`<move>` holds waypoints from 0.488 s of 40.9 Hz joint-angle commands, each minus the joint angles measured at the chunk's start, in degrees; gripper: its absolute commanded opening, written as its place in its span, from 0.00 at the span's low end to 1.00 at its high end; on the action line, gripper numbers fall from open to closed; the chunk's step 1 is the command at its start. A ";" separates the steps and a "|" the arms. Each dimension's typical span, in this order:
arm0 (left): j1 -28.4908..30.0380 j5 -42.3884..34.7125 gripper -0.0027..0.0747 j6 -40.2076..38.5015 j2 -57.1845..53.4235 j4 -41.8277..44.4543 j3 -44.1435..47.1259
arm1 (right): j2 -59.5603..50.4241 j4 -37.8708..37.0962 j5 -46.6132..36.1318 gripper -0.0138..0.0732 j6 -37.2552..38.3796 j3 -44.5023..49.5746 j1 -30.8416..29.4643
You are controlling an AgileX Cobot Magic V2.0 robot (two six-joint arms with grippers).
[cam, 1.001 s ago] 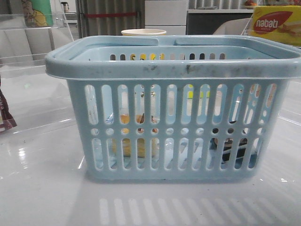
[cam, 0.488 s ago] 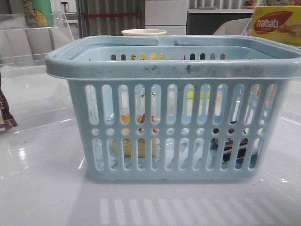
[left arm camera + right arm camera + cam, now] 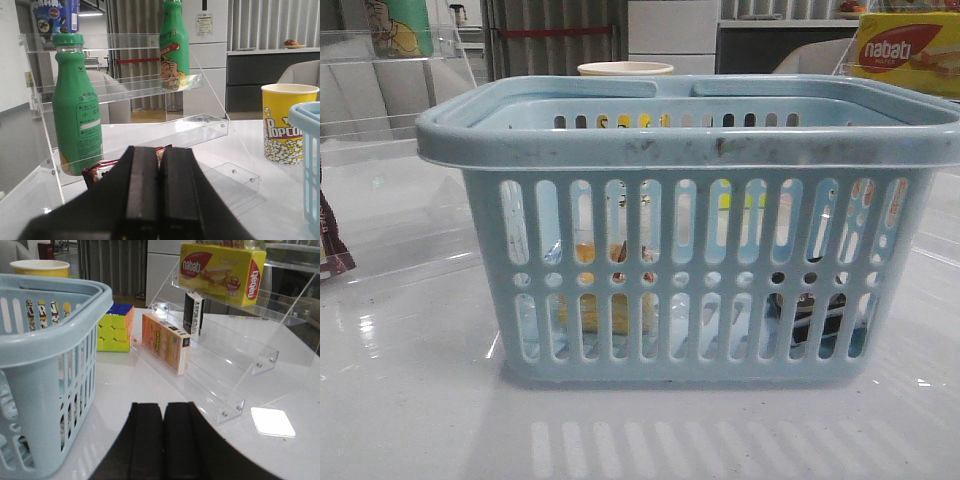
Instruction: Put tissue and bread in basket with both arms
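The light-blue basket (image 3: 690, 150) fills the front view; it also shows in the right wrist view (image 3: 45, 335) and at the edge of the left wrist view (image 3: 309, 160). Through its slots I see the golden bread (image 3: 605, 312) low on its left side and the blackish tissue pack (image 3: 815, 312) low on its right side. My left gripper (image 3: 159, 150) is shut and empty, away from the basket, facing the clear shelf. My right gripper (image 3: 163, 407) is shut and empty, beside the basket over the white table.
A clear shelf holds green bottles (image 3: 77, 120) and a maroon packet (image 3: 100, 172). A popcorn cup (image 3: 282, 122) stands behind the basket. Another clear shelf holds the nabati box (image 3: 220, 270) and an orange box (image 3: 165, 342), with a colour cube (image 3: 116, 327) on the table beside it.
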 commanded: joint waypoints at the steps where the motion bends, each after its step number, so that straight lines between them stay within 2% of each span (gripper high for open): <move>1: 0.13 -5.16 0.16 -0.44 -0.95 -0.55 0.33 | -1.39 0.11 -7.24 0.23 -0.28 -0.35 -0.87; 14: 0.13 -5.16 0.16 -0.44 -0.95 -0.55 0.33 | -1.39 0.11 -7.69 0.23 0.17 -0.35 -1.02; 16: 0.13 -5.16 0.16 -0.44 -0.95 -0.55 0.33 | -1.39 -0.76 -8.22 0.23 1.66 -0.35 -0.91; 20: 0.13 -5.16 0.16 -0.44 -0.95 -0.55 0.33 | -1.39 -7.70 -8.83 0.23 9.65 -0.35 -0.91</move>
